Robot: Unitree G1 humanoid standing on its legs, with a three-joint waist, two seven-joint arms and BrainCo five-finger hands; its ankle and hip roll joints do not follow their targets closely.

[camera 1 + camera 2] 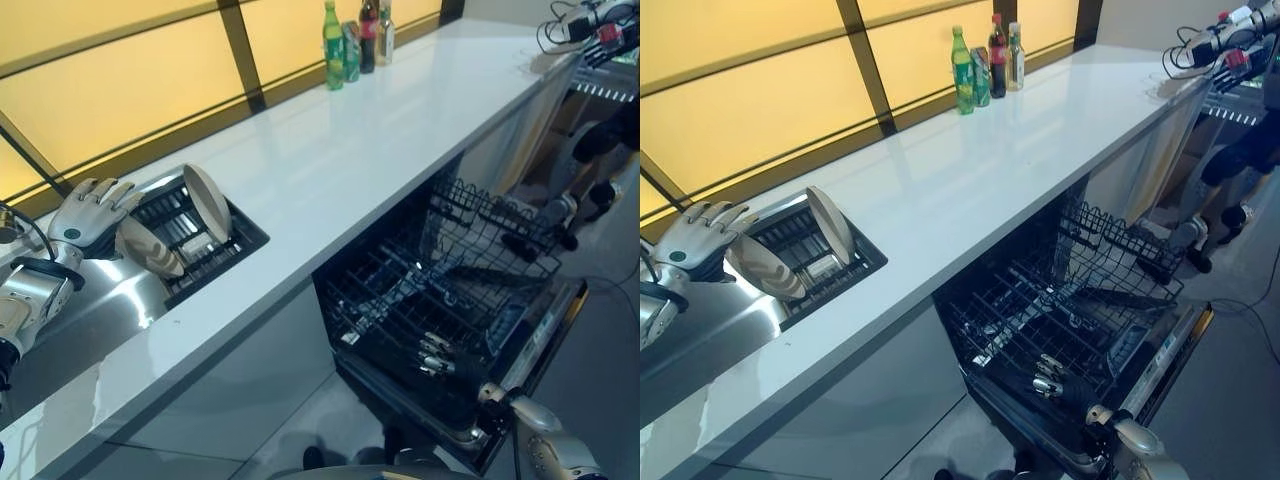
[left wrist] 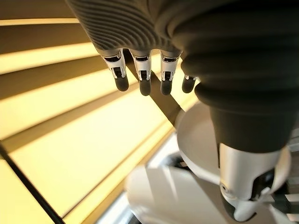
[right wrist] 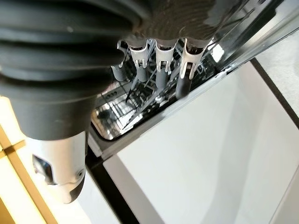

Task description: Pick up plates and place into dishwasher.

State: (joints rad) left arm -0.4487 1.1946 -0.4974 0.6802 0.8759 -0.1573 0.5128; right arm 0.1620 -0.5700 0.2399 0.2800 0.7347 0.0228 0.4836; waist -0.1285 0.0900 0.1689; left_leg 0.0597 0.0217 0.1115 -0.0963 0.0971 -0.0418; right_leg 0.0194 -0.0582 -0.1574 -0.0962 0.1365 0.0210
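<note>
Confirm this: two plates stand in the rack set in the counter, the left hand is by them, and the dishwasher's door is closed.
Not quite: the dishwasher stands open, its door down and its wire racks pulled out, as the left eye view shows. The rest holds: two plates stand in the rack set in the counter, and the left hand is beside them, fingers straight.

White glossy tabletop [image 1: 330, 160]. Two off-white plates [image 1: 208, 203] [image 1: 148, 248] in a black ribbed drying rack [image 1: 215, 250] set in a steel-grey sink [image 1: 110, 310]. Black wire dishwasher racks [image 1: 440, 290], dark interior. Window panels [image 1: 110, 90] glow yellow-amber with dark brown frames. Green bottle [image 1: 333, 45], dark red-capped bottle [image 1: 368, 35], clear bottle [image 1: 385, 32]. Left hand [image 1: 85, 215] silver, fingers [image 2: 145, 84] dark-tipped, cover dark ribbed.
</note>
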